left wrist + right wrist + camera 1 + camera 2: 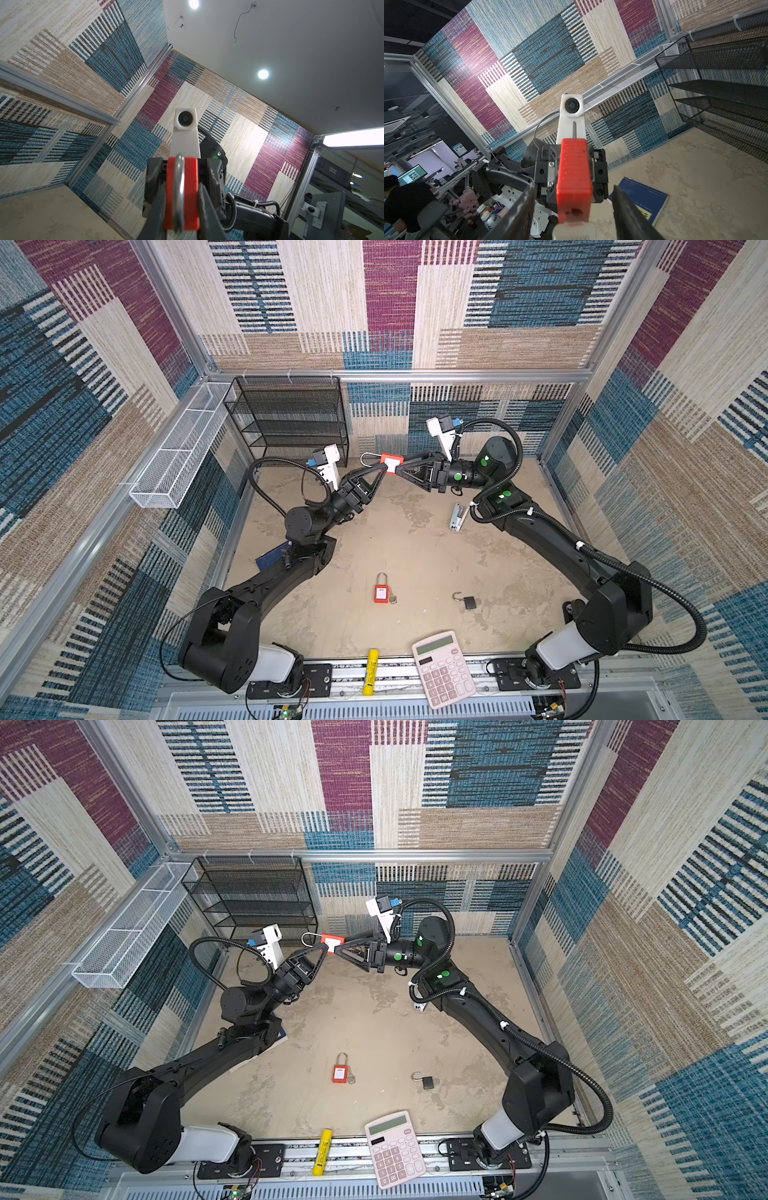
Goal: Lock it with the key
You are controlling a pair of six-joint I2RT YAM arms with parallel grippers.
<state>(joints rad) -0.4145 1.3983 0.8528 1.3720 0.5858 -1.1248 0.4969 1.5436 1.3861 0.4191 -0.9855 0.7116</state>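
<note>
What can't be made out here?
White piece at the held red padlock's near end: key or tag, cut by right wrist view's edge.
Shackle: latched or not, too small in both top views, edge-on in left wrist view.
Blue book: under the left arm in top views.

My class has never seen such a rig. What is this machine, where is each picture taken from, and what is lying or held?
Two black robot arms work over a sandy table, each ending in a two-fingered gripper. Two pictures look down from overhead; two come from cameras on the wrists. The left gripper clamps a red plastic padlock with a steel shackle in the air; the right gripper is open around its other end. On the table lie a second red padlock, a black padlock with its shackle open and a blue book. A pink calculator and a yellow tube rest at the near edge.
</note>
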